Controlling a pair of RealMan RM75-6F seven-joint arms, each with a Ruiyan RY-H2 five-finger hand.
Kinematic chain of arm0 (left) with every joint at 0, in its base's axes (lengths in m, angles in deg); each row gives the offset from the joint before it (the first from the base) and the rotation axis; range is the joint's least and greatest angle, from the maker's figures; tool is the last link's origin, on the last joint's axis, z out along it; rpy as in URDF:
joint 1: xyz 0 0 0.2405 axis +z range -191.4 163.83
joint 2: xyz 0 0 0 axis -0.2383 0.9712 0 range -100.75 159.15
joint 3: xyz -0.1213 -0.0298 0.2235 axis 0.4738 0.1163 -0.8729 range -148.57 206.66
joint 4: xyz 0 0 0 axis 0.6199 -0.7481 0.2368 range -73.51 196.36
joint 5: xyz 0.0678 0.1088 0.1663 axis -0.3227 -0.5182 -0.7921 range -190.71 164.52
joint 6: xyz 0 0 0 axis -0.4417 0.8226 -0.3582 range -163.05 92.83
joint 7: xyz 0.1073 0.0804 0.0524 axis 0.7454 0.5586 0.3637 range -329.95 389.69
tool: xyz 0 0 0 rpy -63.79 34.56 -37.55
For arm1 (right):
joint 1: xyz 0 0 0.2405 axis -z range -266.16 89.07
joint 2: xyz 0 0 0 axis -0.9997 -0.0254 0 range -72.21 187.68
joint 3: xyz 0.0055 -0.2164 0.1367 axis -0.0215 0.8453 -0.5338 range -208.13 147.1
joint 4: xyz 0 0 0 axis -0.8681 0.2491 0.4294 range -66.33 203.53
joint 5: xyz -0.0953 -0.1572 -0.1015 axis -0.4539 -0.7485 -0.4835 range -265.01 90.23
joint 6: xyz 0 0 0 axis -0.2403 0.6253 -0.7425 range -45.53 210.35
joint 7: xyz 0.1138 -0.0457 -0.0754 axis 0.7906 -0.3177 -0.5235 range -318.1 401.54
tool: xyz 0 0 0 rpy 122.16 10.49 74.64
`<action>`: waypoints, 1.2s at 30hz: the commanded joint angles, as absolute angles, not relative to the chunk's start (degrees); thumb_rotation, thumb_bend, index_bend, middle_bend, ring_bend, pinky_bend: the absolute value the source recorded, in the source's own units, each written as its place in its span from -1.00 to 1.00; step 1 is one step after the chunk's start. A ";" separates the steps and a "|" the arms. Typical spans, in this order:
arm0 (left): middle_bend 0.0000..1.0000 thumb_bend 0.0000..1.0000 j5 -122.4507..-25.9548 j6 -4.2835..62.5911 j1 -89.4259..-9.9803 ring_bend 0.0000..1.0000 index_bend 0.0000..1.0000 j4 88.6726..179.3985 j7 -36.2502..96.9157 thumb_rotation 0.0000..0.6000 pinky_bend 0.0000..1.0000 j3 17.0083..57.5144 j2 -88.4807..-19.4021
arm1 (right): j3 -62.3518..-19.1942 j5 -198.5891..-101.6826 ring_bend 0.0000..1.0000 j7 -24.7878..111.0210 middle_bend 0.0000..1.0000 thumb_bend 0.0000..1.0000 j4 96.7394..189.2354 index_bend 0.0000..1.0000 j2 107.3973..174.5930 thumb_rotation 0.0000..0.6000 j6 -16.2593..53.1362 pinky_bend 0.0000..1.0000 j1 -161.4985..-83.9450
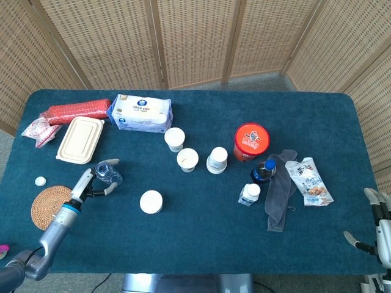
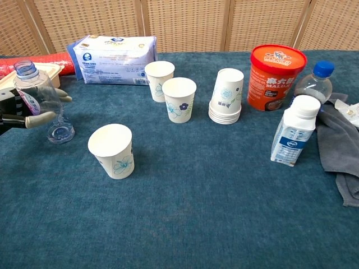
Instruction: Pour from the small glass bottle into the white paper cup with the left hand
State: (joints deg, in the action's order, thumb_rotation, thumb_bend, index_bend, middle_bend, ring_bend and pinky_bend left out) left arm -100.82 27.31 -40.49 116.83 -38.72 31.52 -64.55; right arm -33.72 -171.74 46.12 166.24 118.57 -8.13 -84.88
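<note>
Left hand point(image 2: 25, 106) around small glass bottle point(image 2: 42, 101), right hand point(image 1: 382, 232) only overhead

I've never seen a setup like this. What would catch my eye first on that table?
Probably the red tub standing at the back right, the brightest thing on the blue table. Next, at the left edge, the left hand with its fingers reaching around the small glass bottle, which stands upright and uncapped. Just right of it, nearer the camera, stands a lone white paper cup.

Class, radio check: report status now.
Left robot hand around small glass bottle, upright. Right robot hand open, idle. White paper cup beside it, path unobstructed.
</note>
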 commanded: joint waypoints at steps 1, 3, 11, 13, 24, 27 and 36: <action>-0.38 -0.04 -99.96 27.16 -41.02 -0.43 -0.36 115.84 -36.99 1.00 -0.44 32.13 -65.59 | -33.71 -171.84 -1.00 46.38 -0.90 -0.71 166.22 -1.00 118.56 1.00 -8.20 -1.00 -84.82; -0.33 -0.02 -99.65 27.44 -41.25 -0.37 -0.31 115.15 -35.19 1.00 -0.35 32.55 -66.01 | -33.69 -171.89 -1.00 46.53 -0.90 -0.71 166.22 -1.00 118.51 1.00 -8.23 -1.00 -84.77; -0.23 0.04 -100.67 29.56 -42.52 -0.26 -0.22 117.29 -24.84 1.00 -0.16 33.09 -62.78 | -33.78 -171.68 -1.00 47.47 -0.90 -0.71 165.69 -1.00 118.49 1.00 -8.40 -1.00 -84.47; -0.23 0.04 -101.01 30.10 -42.77 -0.26 -0.22 118.79 -20.71 1.00 -0.16 33.10 -60.92 | -33.77 -171.65 -1.00 47.72 -0.90 -0.71 165.50 -1.00 118.50 1.00 -8.35 -1.00 -84.43; -0.23 0.04 -102.87 28.85 -44.32 -0.26 -0.21 128.66 -5.85 1.00 -0.17 31.56 -49.17 | -33.84 -171.31 -1.00 47.59 -0.90 -0.71 165.55 -1.00 118.60 1.00 -7.68 -1.00 -84.58; -0.23 0.04 -103.43 28.30 -44.77 -0.26 -0.21 130.28 -2.60 1.00 -0.17 30.99 -47.14 | -33.84 -171.27 -1.00 47.34 -0.90 -0.71 165.71 -1.00 118.64 1.00 -7.50 -1.00 -84.65; -0.23 0.04 -103.48 26.11 -46.48 -0.26 -0.22 133.16 0.82 1.00 -0.17 30.48 -45.84 | -33.88 -171.18 -1.00 47.37 -0.90 -0.71 165.86 -1.00 118.61 1.00 -7.80 -1.00 -84.39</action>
State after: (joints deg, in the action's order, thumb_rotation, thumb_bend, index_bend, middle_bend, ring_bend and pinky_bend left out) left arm -103.52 26.15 -46.42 133.08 0.83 30.50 -45.80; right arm -33.88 -171.19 47.36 165.88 118.61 -7.79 -84.40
